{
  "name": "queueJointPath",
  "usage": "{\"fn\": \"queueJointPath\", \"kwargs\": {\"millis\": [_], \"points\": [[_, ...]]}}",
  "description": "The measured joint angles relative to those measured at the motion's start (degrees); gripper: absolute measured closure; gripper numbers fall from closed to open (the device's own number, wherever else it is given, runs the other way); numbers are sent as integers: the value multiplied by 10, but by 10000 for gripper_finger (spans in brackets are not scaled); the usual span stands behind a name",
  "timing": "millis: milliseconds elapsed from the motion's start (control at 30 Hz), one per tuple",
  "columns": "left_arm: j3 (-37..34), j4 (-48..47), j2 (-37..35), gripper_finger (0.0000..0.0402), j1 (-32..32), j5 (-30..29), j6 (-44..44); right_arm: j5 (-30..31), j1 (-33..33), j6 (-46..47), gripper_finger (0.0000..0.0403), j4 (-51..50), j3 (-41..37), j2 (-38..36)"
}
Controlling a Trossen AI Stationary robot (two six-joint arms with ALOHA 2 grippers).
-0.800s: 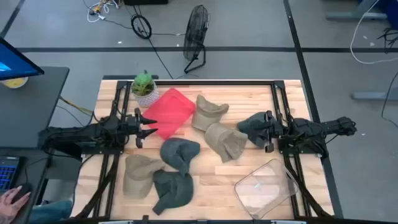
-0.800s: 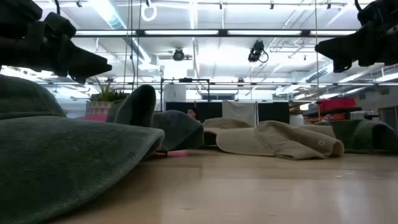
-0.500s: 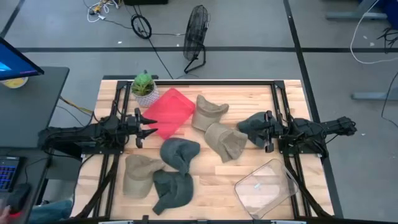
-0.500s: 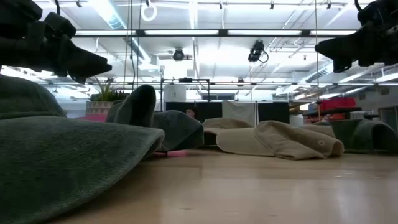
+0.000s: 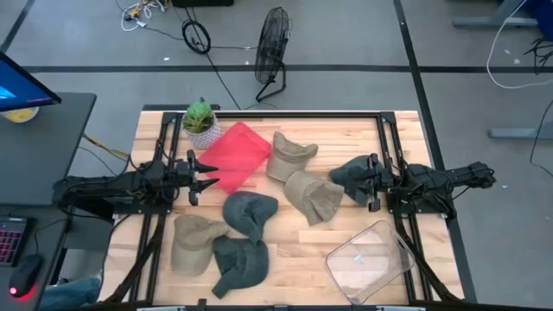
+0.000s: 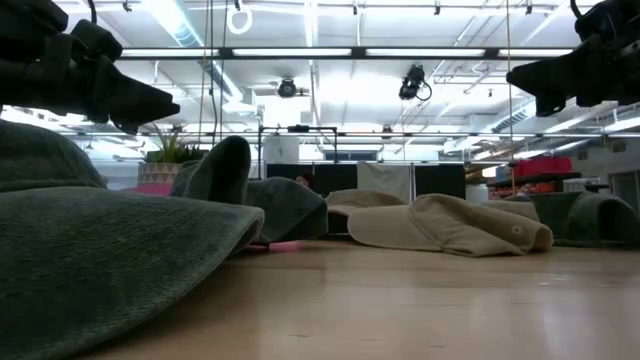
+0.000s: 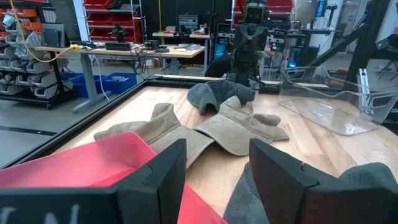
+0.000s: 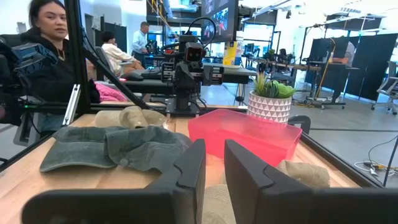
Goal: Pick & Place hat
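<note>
**A:** High view first: where do your grippers stand, taking the red bin (image 5: 237, 154) as the mark?

**B:** My left gripper (image 5: 204, 175) hangs just beside the bin's near-left edge, fingers partly open with nothing between them. I judge it waits there because the bin is where hats are meant to go, so I sit ready to reach from it. My right gripper (image 5: 370, 183) is well apart from the bin, across the table, over a dark grey hat (image 5: 350, 177). Its fingers stand a narrow slot apart, and the wrist view shows nothing pinched in that slot.

**A:** And the hats?

**B:** None is in the bin. Two tan hats (image 5: 292, 155) lie just beside its right side, one touching the other. A grey-blue hat (image 5: 249, 213) lies near the bin's front corner, and past it, further from the bin, a tan hat (image 5: 194, 241) and a dark hat (image 5: 238, 263) overlap.

**A:** The clear tray (image 5: 367, 259)?

**B:** Well apart from the bin, lying bare. The potted plant (image 5: 200, 121) touches the bin's back corner, out of my reach path.
</note>
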Motion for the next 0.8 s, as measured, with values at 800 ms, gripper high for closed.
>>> {"fn": "queueJointPath", "kwargs": {"millis": [800], "points": [[8, 122, 0, 223, 0, -22, -113, -2, 0, 0, 339, 0, 0, 0]]}}
